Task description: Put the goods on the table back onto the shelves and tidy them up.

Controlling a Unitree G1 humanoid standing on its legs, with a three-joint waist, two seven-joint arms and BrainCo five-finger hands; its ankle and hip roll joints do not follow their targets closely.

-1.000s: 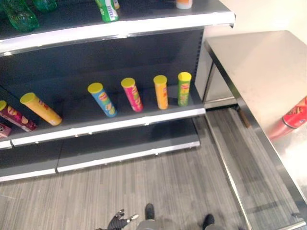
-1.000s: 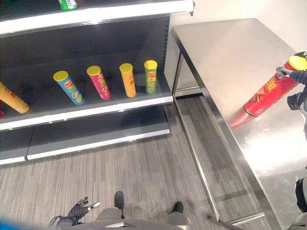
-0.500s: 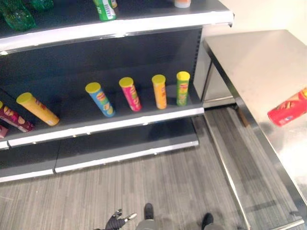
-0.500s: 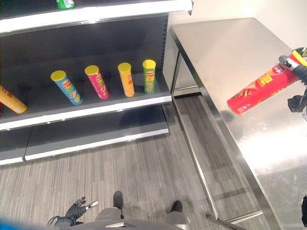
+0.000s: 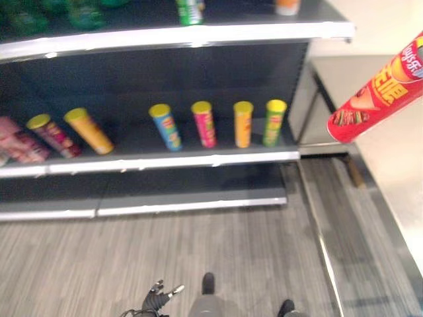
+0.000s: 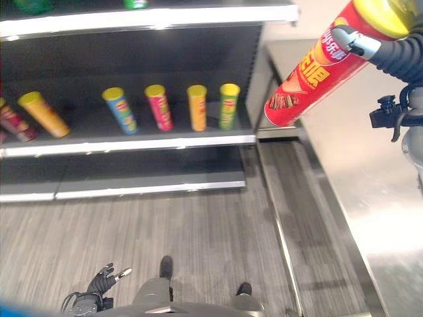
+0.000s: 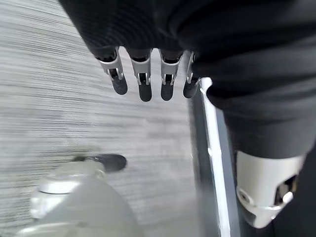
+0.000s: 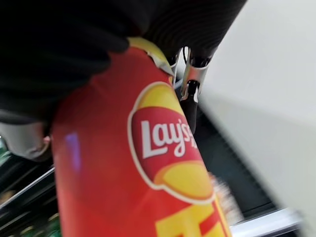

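Observation:
My right hand [image 6: 390, 49] is shut on a red chip can [image 6: 314, 69] with a yellow lid, holding it tilted in the air above the steel table's [image 6: 370, 178] near-shelf end, bottom end toward the shelves. The can fills the right wrist view [image 8: 143, 163], with fingers [image 8: 190, 81] curled round it. On the middle shelf [image 5: 165, 155] stand several chip cans: green [image 5: 273, 123], orange [image 5: 242, 123], pink [image 5: 204, 123], blue [image 5: 166, 127], with yellow [image 5: 88, 130] and dark red ones [image 5: 53, 134] lying further left. My left hand [image 5: 153, 302] hangs low over the floor, fingers [image 7: 143, 84] straight.
Green bottles [image 5: 188, 10] and other goods stand on the top shelf [image 5: 178, 33]. A bare lower shelf [image 5: 145, 198] runs below the cans. Grey striped floor [image 5: 198, 244] lies between the shelves and the table.
My right hand has lifted the red can off the table and swung it up and toward the shelves. The camera has turned, shifting the shelves to the right.

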